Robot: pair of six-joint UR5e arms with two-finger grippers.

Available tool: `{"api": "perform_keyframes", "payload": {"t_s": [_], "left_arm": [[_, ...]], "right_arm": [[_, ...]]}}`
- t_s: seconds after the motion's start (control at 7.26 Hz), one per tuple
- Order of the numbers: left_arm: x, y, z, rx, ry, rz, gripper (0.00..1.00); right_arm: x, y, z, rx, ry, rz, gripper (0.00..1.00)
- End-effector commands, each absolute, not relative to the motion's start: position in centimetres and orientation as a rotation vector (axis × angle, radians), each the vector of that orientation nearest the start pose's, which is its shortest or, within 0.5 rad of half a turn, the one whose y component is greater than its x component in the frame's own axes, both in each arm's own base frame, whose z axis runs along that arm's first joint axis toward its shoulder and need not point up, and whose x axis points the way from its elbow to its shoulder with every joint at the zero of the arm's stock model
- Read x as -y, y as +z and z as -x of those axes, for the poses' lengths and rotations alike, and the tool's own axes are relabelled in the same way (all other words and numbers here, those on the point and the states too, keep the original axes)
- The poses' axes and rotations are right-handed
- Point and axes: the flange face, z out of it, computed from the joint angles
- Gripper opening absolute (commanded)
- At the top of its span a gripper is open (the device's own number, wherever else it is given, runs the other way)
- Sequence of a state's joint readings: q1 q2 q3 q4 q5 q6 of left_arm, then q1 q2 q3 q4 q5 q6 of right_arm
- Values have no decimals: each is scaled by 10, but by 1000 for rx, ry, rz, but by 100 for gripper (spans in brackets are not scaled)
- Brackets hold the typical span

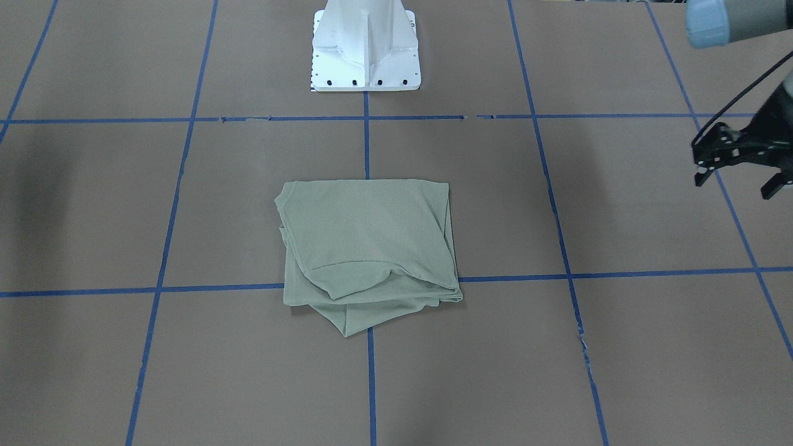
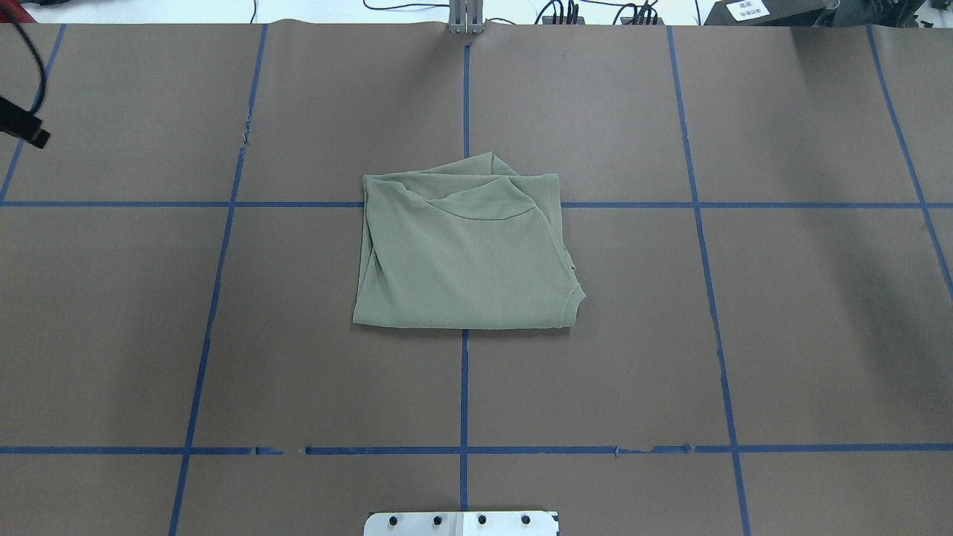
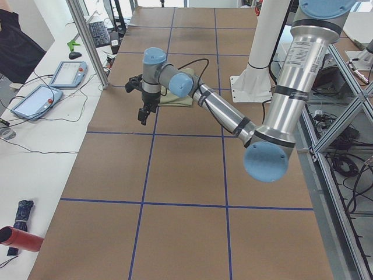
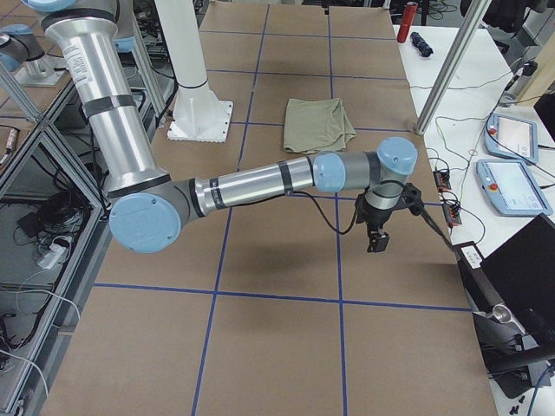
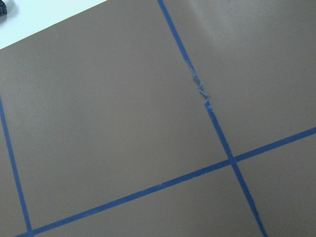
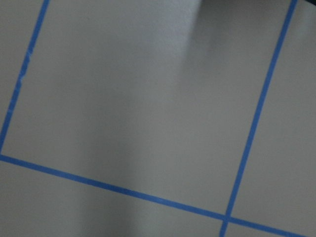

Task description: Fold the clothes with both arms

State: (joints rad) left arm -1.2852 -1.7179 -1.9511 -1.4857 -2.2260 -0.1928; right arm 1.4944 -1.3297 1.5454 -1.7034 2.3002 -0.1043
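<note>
Your black open-frame left hand [image 1: 735, 184] hangs released and wide, nothing in it, above the brown blue-taped desk [image 1: 619, 347]. Your right hand [image 4: 378, 243] hovers at the opposite end, open wide. The pale sage-green knit shirt [image 2: 465, 257] lies folded mid-desk, out from the white metal pedestal [image 1: 365, 56], well apart from both.

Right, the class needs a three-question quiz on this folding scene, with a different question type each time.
1. True or false: the shirt lies folded on the table.
2. The left gripper is: A shut on the shirt; B open, clear of the shirt; C pressing the shirt flat.
3. Fill in: the tape lines are ___.
Key: 1 true; 2 B; 3 blue.
</note>
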Motion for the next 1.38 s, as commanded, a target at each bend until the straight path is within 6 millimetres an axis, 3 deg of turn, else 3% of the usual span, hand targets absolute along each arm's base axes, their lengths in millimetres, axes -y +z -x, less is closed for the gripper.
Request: {"api": "perform_keyframes", "payload": {"t_s": [0.0, 0.14, 0.28, 0.41, 0.69, 0.96, 1.24], "left_arm": [[483, 489, -18, -767, 130, -157, 100], [478, 497, 9, -758, 114, -198, 100], [453, 528, 30, -746, 179, -200, 100], [442, 539, 43, -741, 184, -202, 100], [407, 583, 52, -738, 185, -213, 100], [394, 601, 52, -736, 172, -212, 100], [385, 622, 52, -743, 160, -172, 100]], "right_arm": [[514, 636, -38, 735, -181, -96, 100], [498, 648, -44, 742, -169, -106, 100], [497, 637, -49, 748, -160, -124, 100], [497, 627, -50, 750, -130, -127, 100], [496, 608, -50, 750, -66, -119, 100], [477, 623, -58, 740, -57, -99, 100], [465, 618, -61, 741, -54, -109, 100]]}}
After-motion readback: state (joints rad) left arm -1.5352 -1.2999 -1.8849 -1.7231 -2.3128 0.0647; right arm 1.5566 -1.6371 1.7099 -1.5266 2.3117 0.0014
